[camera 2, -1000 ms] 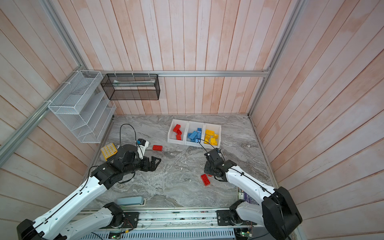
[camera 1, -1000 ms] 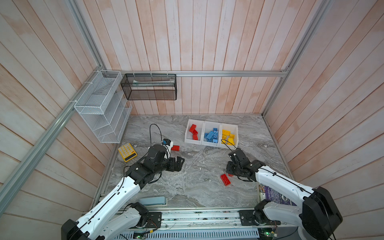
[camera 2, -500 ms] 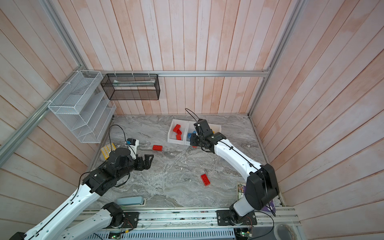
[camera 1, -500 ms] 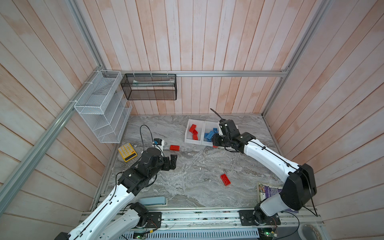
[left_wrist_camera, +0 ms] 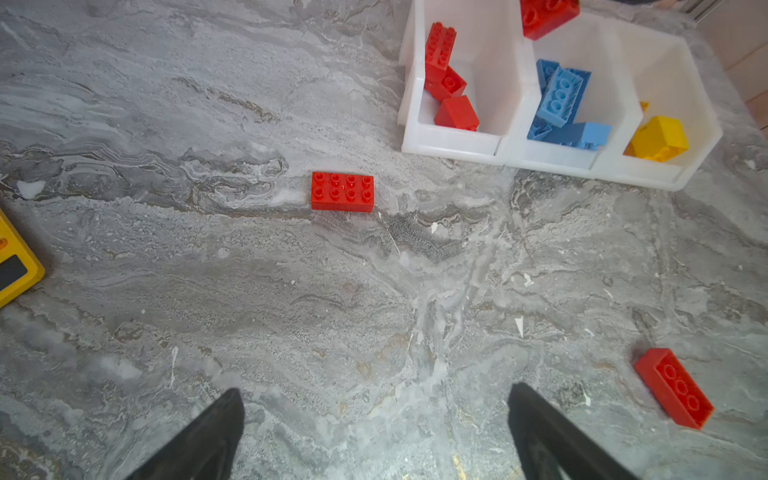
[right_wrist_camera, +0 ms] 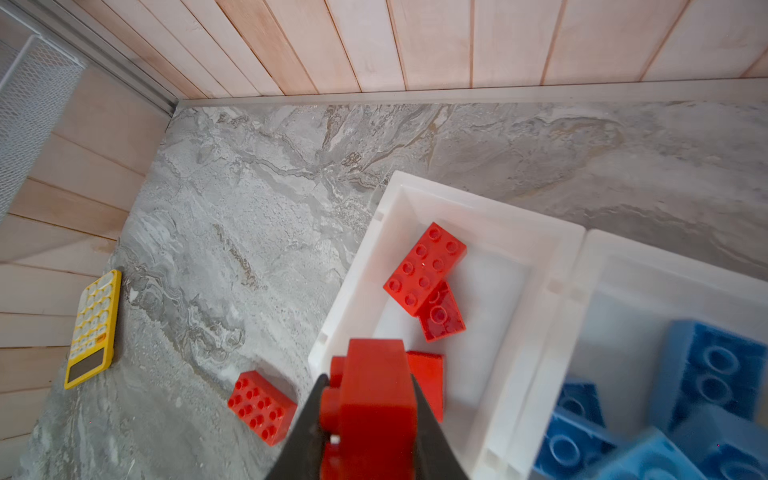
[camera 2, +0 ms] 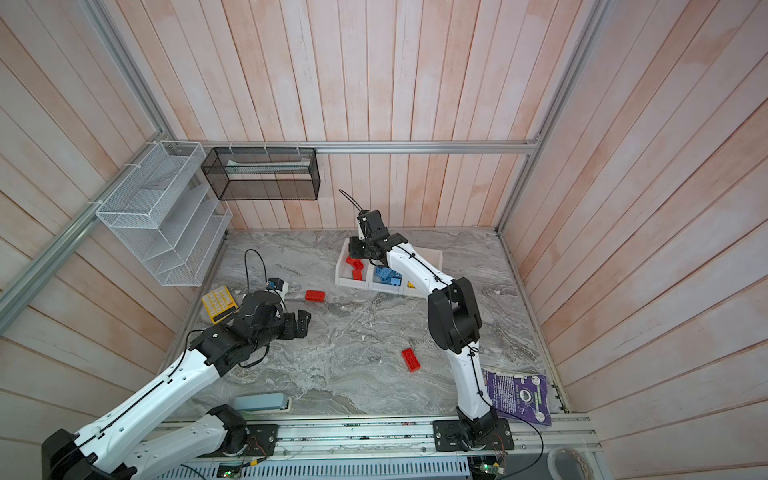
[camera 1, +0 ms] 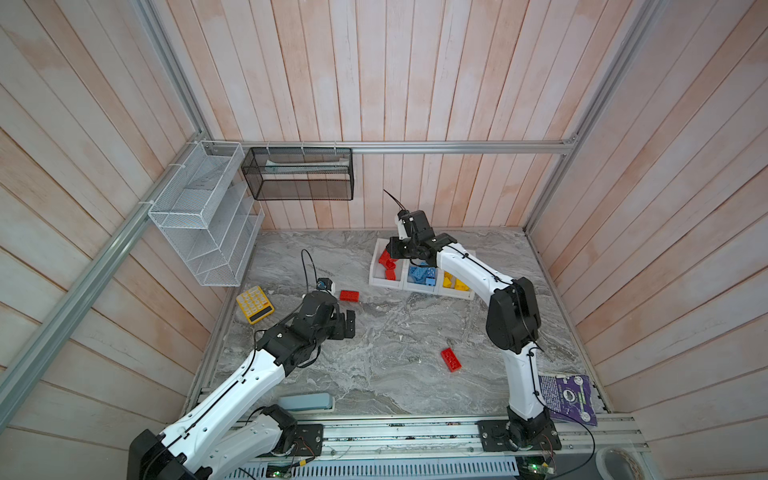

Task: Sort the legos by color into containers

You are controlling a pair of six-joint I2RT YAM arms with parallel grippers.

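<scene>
Right fingers point(right_wrist_camera: 307, 419) clamped on a red brick point(right_wrist_camera: 374, 374), hanging over the red container point(right_wrist_camera: 478, 203), where three reds already lie. Your release goes straight down; I judge the dividing wall is the thing to watch.

Left fingers point(left_wrist_camera: 212, 436) wide apart and empty above the counter point(left_wrist_camera: 374, 311). The loose red brick point(left_wrist_camera: 342, 192) lies ahead of them, long axis parallel to the finger gap, so turn the wrist before closing. Calculator point(left_wrist_camera: 16, 266) well aside. The second loose brick point(camera 1: 451, 359) sits between the arms.
</scene>
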